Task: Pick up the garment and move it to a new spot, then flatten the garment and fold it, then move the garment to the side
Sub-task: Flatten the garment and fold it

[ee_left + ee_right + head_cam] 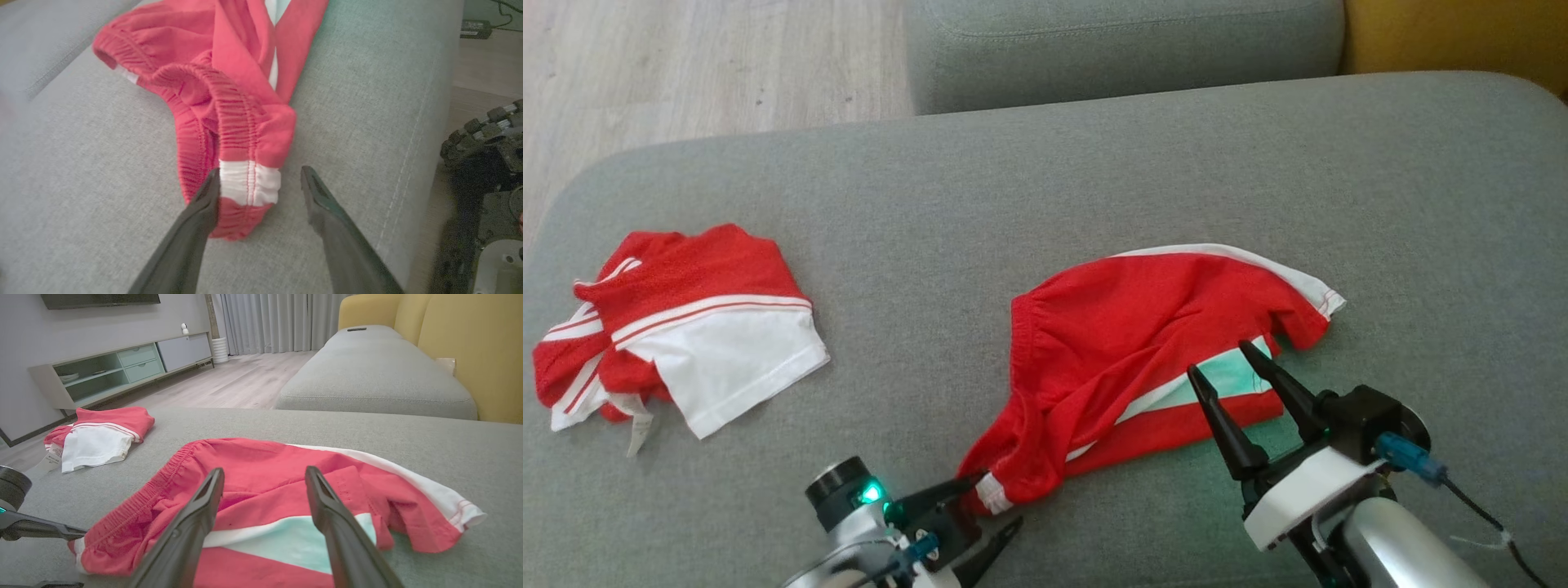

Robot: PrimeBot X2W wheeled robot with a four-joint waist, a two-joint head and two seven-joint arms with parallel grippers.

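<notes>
Shorts [1143,327] lie crumpled on the grey sofa cushion [1094,163], near its front edge and right of middle. The gathered waistband [229,122] is toward the robot's left and a white-trimmed leg hem [1307,286] points right. They look like thin, light sports cloth, soft and floppy, so I expect them to sag and bunch from any single hold and to slide easily over the woven cushion. The elastic waistband is the thickest, firmest part and probably the safest place to pinch. The leg hem is a second corner, so holding both should let the cloth hang flat. The left gripper [260,171] is spread wide and holds nothing. It sits at the waistband's near corner, with one finger against the white patch [249,183] and the other apart from the cloth on bare cushion. The right gripper [1218,359] is also wide open and empty, and it hangs over the white stripe [294,539] near the leg. Whether it touches the cloth I cannot tell. A second red-and-white garment [686,327] lies well apart at the cushion's left end. A paper tag [51,457] hangs from it, but its print is too small to read. No brand or writing can be seen on the shorts.
</notes>
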